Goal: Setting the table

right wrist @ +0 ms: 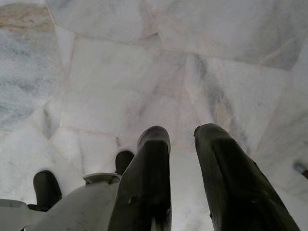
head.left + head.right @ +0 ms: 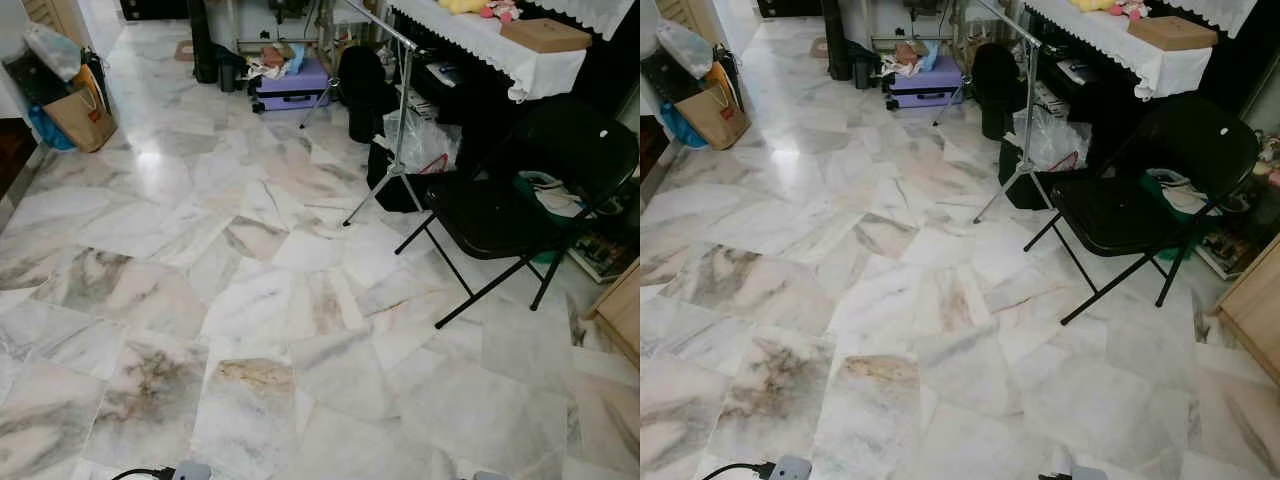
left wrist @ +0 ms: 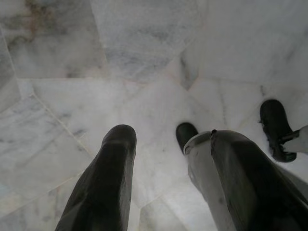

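The table [image 2: 478, 40], draped in a white lace-edged cloth, stands at the far right of the room with a flat cardboard box [image 2: 545, 35] and soft toys on it. Both arms hang low over the marble floor. In the left wrist view my left gripper [image 3: 173, 135] is open, its two black fingers wide apart with nothing held. In the right wrist view my right gripper [image 1: 183, 132] is open by a narrow gap and holds nothing. Below both grippers I see my own black feet [image 3: 276, 127] on the tiles.
A black folding chair [image 2: 520, 200] stands before the table, beside a metal tripod stand [image 2: 395, 130] and dark bags. A purple suitcase [image 2: 290, 85] lies at the back and a brown paper bag [image 2: 80, 115] at the left wall. Wooden furniture [image 2: 620, 310] edges the right. Open marble floor [image 2: 250, 300] lies ahead.
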### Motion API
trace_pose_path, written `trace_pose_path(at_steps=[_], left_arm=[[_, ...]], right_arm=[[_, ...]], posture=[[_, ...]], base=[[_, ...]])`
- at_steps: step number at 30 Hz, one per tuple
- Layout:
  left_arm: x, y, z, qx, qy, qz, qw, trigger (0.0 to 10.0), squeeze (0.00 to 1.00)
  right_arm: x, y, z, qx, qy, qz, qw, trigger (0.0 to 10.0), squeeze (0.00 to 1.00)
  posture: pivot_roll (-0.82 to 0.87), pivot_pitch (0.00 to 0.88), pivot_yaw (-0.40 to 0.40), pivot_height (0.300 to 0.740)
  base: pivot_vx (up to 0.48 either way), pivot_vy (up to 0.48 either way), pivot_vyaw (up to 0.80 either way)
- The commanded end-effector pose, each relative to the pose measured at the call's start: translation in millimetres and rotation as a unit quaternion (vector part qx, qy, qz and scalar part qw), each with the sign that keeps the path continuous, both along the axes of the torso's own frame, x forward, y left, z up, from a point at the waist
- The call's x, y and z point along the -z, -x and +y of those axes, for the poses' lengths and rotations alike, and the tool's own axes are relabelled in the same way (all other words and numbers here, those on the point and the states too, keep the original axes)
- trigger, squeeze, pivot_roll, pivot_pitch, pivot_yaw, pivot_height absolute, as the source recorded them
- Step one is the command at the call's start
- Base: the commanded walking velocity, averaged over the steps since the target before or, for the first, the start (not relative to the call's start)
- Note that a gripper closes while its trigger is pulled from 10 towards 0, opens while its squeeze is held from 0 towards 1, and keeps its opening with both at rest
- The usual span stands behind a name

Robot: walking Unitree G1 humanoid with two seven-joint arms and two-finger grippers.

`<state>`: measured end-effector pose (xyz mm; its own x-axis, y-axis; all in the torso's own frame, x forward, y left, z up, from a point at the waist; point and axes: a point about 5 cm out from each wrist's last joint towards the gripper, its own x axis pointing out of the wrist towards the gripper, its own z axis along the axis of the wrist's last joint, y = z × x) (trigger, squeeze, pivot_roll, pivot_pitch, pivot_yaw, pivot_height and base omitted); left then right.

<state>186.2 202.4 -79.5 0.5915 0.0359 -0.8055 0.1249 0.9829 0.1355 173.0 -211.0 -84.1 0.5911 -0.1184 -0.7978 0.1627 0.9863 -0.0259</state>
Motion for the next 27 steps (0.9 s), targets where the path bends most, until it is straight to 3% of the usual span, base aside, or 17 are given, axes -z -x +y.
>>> trace_pose_path(at_steps=[1,6,19,22,27], left_arm=[[-9.7,-17.1,1.7,-0.05,0.048,-0.037,0.997,10.0,0.0],[-8.4,-14.7,2.2,-0.054,0.05,-0.032,0.997,10.0,0.0],[-17.3,-28.5,7.4,-0.065,0.035,-0.06,0.995,10.0,0.0],[-17.3,-28.7,8.3,-0.059,0.017,-0.056,0.997,10.0,0.0],[-18.2,-31.0,6.1,-0.072,0.028,-0.061,0.995,10.0,0.0]], right_arm=[[1.4,-7.8,26.7,0.066,-0.106,-0.006,0.992,10.0,0.0],[-1.2,-12.5,23.5,0.074,-0.105,-0.014,0.992,10.0,0.0],[-2.4,-16.2,27.9,0.055,-0.102,-0.013,0.993,10.0,0.0],[-1.3,-13.4,25.3,0.06,-0.1,-0.01,0.993,10.0,0.0],[-0.5,-11.5,23.5,0.061,-0.096,-0.004,0.993,10.0,0.0]], posture=[[0.11,0.072,-0.054,0.74],[0.11,0.092,-0.057,0.74],[0.1,0.083,-0.05,0.74],[0.1,0.081,-0.055,0.74],[0.11,0.082,-0.062,0.74]], base=[[0.0,0.0,-0.72],[0.0,0.0,-0.72],[0.0,0.0,-0.72],[0.0,-0.365,-0.72],[0.0,-0.285,-0.72]])
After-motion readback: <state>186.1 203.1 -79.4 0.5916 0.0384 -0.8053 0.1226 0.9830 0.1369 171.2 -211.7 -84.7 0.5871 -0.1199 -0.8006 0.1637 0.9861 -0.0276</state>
